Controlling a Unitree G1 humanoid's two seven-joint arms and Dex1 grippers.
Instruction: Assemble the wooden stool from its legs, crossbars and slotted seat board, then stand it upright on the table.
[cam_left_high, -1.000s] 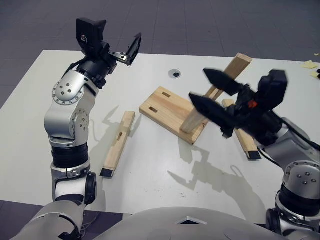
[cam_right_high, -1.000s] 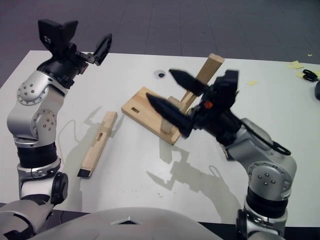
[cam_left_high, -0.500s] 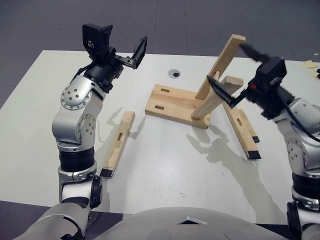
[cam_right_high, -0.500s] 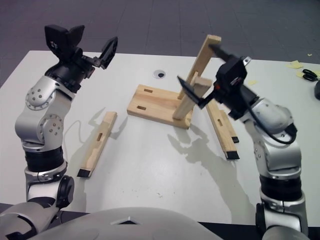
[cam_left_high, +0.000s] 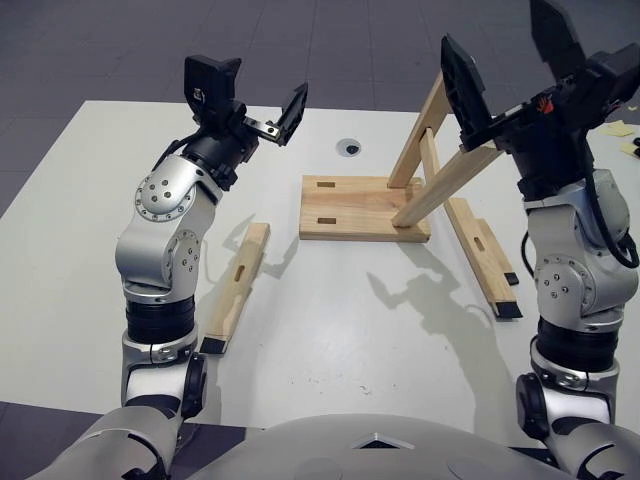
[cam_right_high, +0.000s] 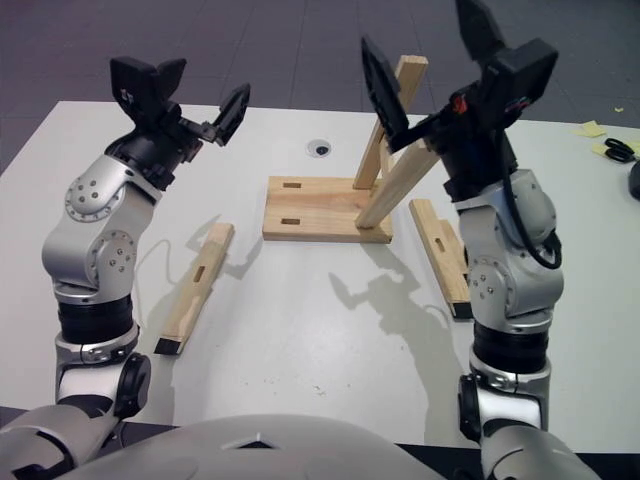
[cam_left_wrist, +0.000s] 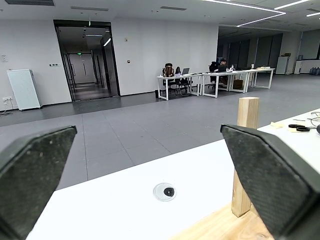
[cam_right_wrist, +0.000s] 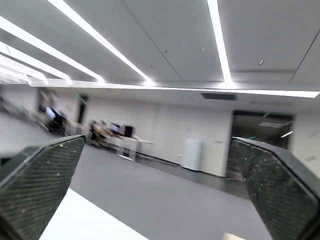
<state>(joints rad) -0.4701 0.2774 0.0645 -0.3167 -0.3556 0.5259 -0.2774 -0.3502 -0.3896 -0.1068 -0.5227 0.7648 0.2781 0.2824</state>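
Right jaws lift clear, spread, empty; left jaws spread too. Board (cam_left_high: 350, 205) settles flat on bench (cam_left_high: 330, 330), slotted legs (cam_left_high: 440, 190) leaning. Loose legs (cam_left_high: 237, 285) still to fit.

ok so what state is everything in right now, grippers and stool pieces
left gripper, open, empty, held up over the table
right gripper, open, empty, held up high
seat board, flat on the table, two slots on its left end unfilled
far leg, standing slanted from the board's right end
near leg, standing slanted beside it
left loose piece, lying flat
right loose piece, lying flat
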